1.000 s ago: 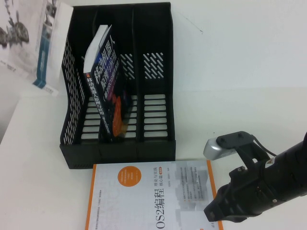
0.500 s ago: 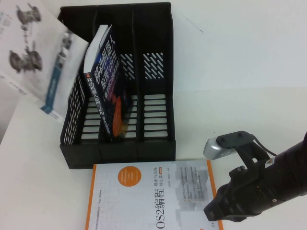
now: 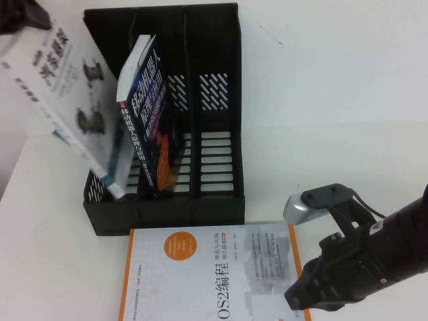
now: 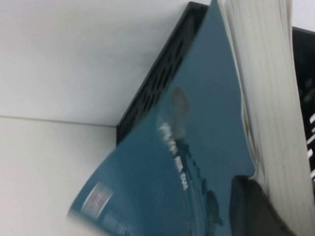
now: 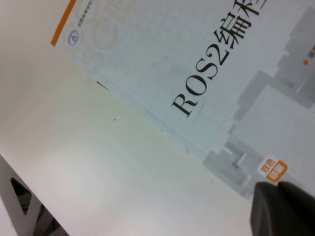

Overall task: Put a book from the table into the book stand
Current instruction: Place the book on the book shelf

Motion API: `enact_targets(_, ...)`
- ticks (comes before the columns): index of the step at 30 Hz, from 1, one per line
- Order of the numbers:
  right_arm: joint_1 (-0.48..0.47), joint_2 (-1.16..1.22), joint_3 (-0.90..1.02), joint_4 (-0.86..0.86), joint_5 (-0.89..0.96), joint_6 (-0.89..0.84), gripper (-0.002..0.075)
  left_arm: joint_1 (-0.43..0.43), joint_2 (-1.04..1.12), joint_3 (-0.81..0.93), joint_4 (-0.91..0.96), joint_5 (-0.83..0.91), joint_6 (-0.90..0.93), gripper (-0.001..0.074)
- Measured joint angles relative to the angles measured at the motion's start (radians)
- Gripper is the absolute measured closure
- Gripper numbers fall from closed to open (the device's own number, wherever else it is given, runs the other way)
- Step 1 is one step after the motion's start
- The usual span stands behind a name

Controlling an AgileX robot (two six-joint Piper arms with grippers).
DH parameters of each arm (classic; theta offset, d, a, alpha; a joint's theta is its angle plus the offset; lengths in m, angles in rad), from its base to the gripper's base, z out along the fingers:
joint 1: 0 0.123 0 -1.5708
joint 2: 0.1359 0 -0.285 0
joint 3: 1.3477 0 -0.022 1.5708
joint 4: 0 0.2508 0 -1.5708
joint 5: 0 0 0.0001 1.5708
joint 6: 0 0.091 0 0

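My left gripper [image 3: 19, 17] is at the far left, shut on the top of the large white book [image 3: 67, 93] with grey part images. The book hangs tilted, its lower corner [image 3: 110, 184] at the left compartment of the black book stand [image 3: 214, 100]. In the left wrist view one finger [image 4: 251, 206] presses the book's teal back cover [image 4: 197, 147], with the page edges [image 4: 266, 98] and the stand's wall [image 4: 162, 73] beyond. My right gripper [image 3: 314, 294] rests shut low over the white table [image 3: 348, 100] at the front right.
A dark blue book [image 3: 147, 127] leans in the stand's middle compartment. An orange-bordered white book [image 3: 214, 274] lies flat in front of the stand, under my right gripper; it also shows in the right wrist view [image 5: 221, 73]. The stand's right compartment holds nothing.
My left gripper has carried the white book rightward and down from the table's far left edge; its lower corner now reaches the stand's left compartment. The right arm has not moved.
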Motion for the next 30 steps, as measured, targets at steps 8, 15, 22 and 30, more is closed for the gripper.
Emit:
enact_targets(8, 0.000, 0.000, 0.000, 0.000, 0.000, -0.007, 0.0727, -0.079, 0.063, 0.000, 0.107, -0.064, -0.080, 0.0604)
enact_targets(15, 0.000, 0.000, 0.000, -0.002, -0.013, -0.032, 0.0727, -0.142, 0.069, 0.000, 0.150, -0.065, -0.091, 0.0604)
enact_targets(22, 0.000, 0.013, 0.000, -0.002, -0.036, -0.034, 0.0727, -0.214, 0.015, -0.020, 0.183, -0.056, -0.091, 0.0605)
enact_targets(30, 0.000, 0.136, 0.000, -0.003, -0.038, -0.036, 0.0727, -0.216, -0.005, -0.206, 0.170, 0.054, -0.086, 0.0605)
